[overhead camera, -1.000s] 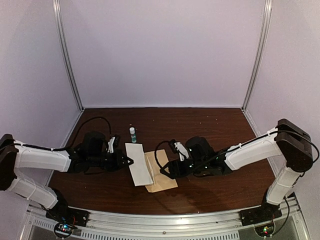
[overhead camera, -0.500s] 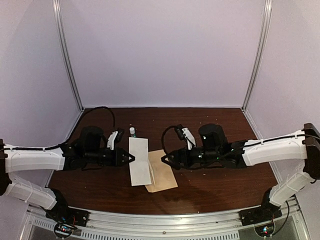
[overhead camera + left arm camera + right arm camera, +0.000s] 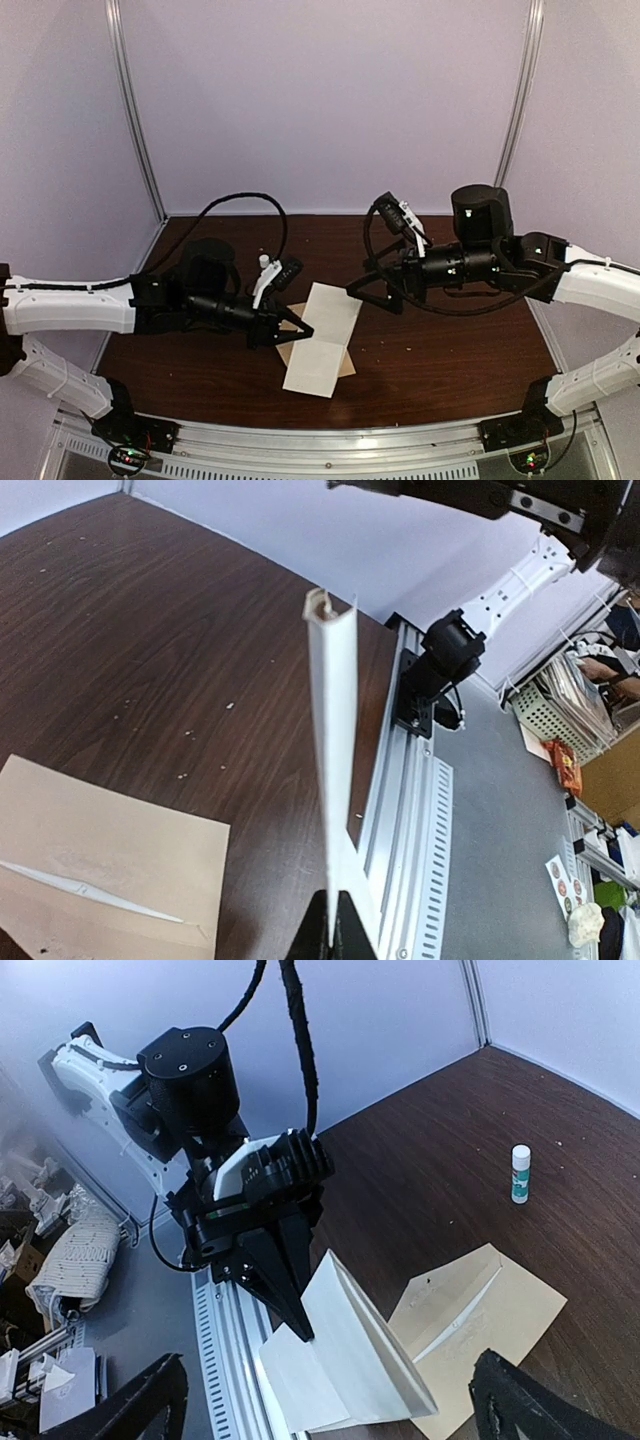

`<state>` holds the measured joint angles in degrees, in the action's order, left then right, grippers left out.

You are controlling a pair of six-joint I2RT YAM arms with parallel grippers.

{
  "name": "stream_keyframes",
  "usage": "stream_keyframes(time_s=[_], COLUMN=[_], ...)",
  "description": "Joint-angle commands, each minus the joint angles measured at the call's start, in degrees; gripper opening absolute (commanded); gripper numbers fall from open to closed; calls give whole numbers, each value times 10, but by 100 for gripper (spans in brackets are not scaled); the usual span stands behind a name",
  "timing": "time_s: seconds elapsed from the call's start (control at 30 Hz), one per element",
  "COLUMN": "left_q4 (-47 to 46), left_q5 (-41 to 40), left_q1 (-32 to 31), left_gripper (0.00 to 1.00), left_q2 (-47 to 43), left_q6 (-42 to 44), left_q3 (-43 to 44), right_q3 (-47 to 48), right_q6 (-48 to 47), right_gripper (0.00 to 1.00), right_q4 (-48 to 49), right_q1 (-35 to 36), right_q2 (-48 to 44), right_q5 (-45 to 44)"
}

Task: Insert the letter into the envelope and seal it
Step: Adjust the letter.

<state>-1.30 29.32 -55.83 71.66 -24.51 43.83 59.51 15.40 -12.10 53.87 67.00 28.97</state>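
Lower centre of top view, left gripper (image 3: 300, 328) pinched tight on folded letter (image 3: 325, 350), sheet tilted above envelope (image 3: 110, 850) lying flat on table (image 3: 450, 360), left arm stretched low from left edge, right gripper (image 3: 368, 295) spread wide, empty, raised right of centre.

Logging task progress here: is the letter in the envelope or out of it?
Out. The left claw grips the folded letter, held over the envelope lying flat on the table.
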Motion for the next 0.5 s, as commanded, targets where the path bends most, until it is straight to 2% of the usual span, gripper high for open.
stream_keyframes(time_s=[0.0,0.17,0.3,0.47], left_q4=[-6,-5,-5,-5], left_q5=[31,39,45,55], left_q1=[-34,-63,-70,-72], left_gripper=[0,0,0,0], left_q2=[27,44,51,48], left_q6=[38,46,50,53], left_q3=[45,65,71,76], right_q3=[41,54,30,18], right_q6=[-40,-44,-24,-17], right_gripper=[100,85,65,41], right_q4=[-127,-159,-115,-85], right_q1=[-3,-3,-1,0], right_q2=[4,25,29,31], right_q5=[19,82,151,181])
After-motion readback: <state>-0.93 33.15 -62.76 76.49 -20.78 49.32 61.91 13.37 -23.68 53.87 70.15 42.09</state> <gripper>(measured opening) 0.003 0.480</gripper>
